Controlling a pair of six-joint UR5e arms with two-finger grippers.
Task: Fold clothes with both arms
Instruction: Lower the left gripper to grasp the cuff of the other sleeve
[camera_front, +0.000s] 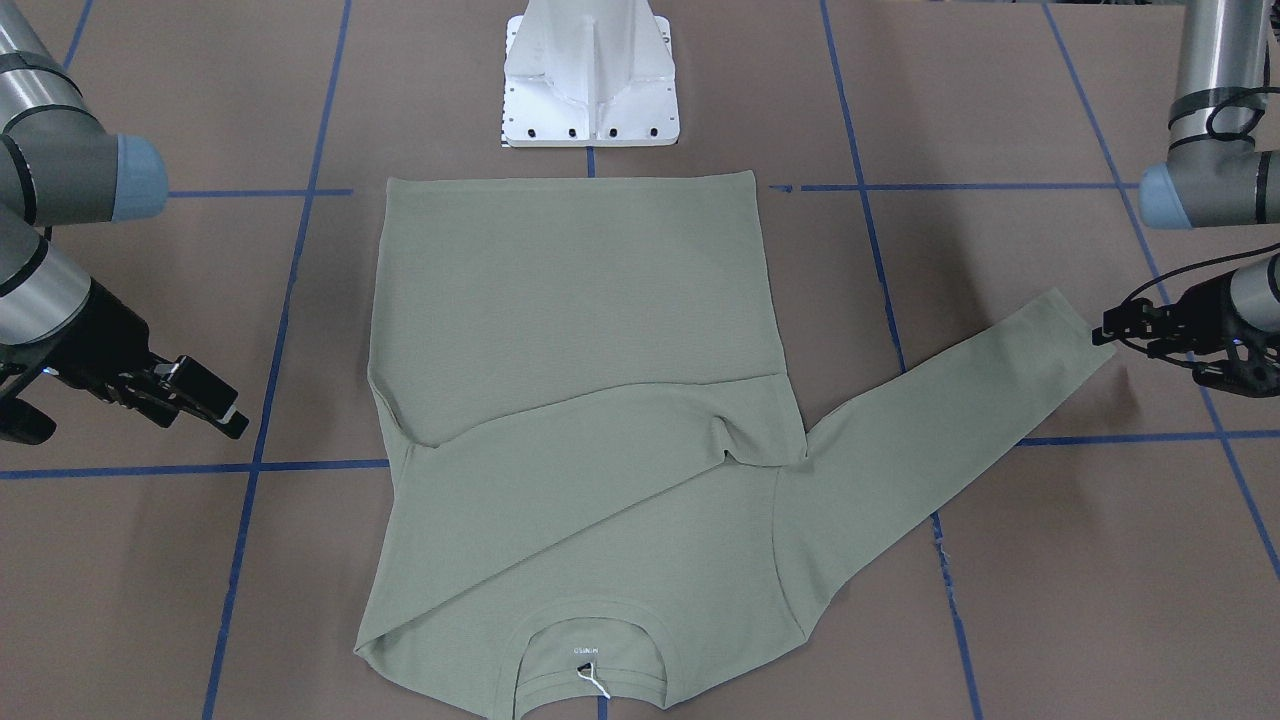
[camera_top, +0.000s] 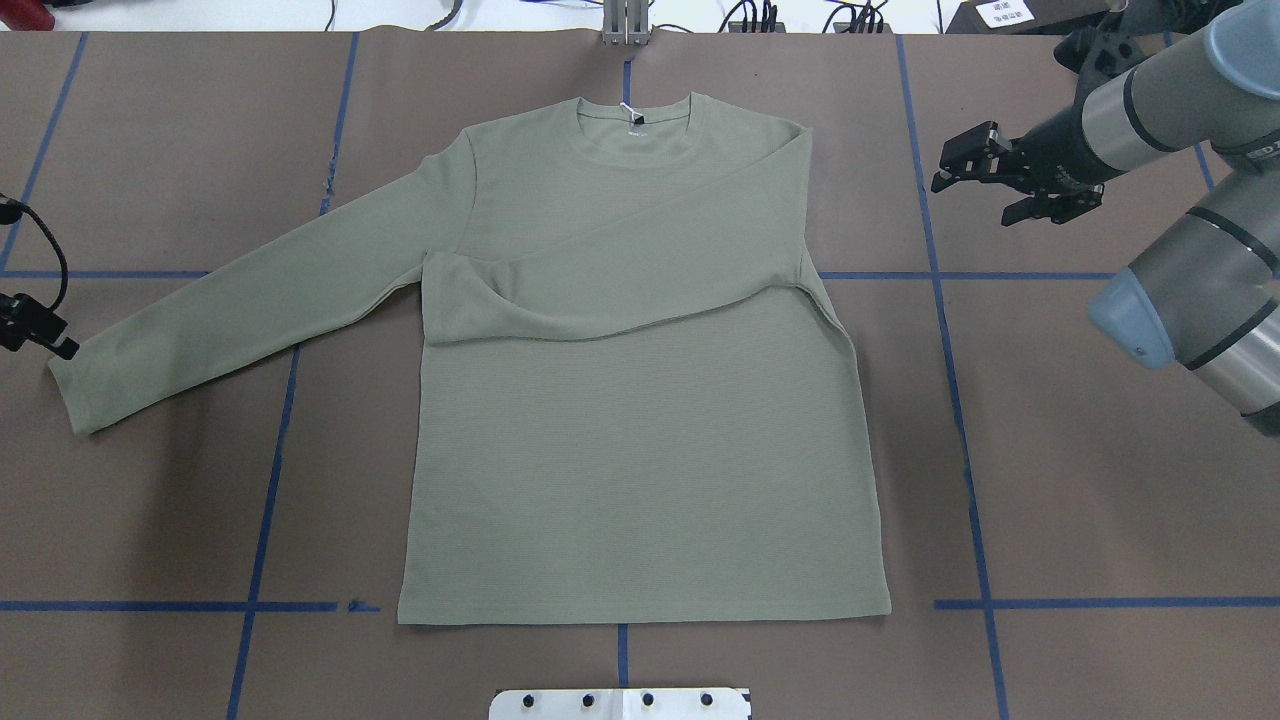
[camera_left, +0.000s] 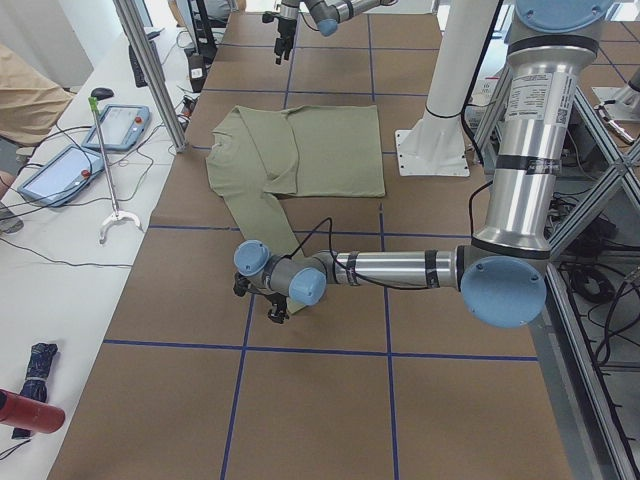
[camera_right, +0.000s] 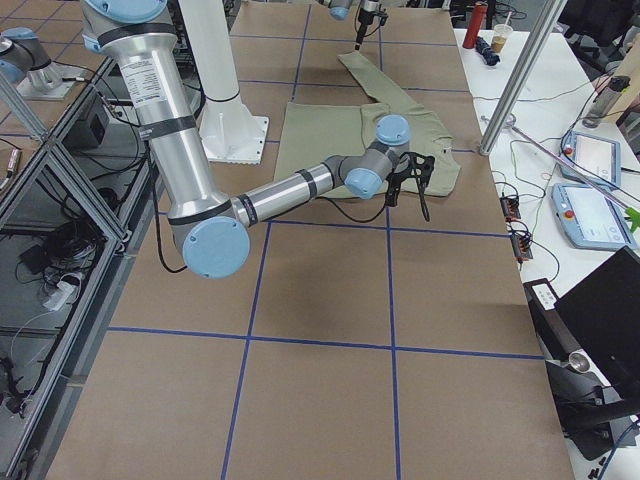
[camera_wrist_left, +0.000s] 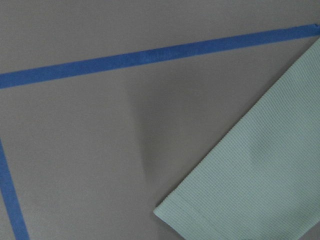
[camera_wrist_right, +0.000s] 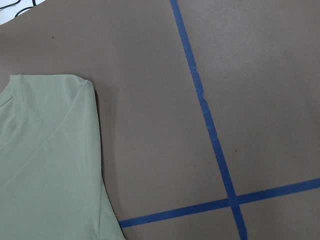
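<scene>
While it lies flat on the brown table, the sage-green long-sleeved knit shirt has one sleeve folded across its chest. The other sleeve is stretched out, its cuff just beside the left arm jaws, whose gap is wide. Its long axis runs hem to ribbed collar, collar pointing away from the robot. Parted and empty, the right arm jaws hover near the folded shoulder.
</scene>
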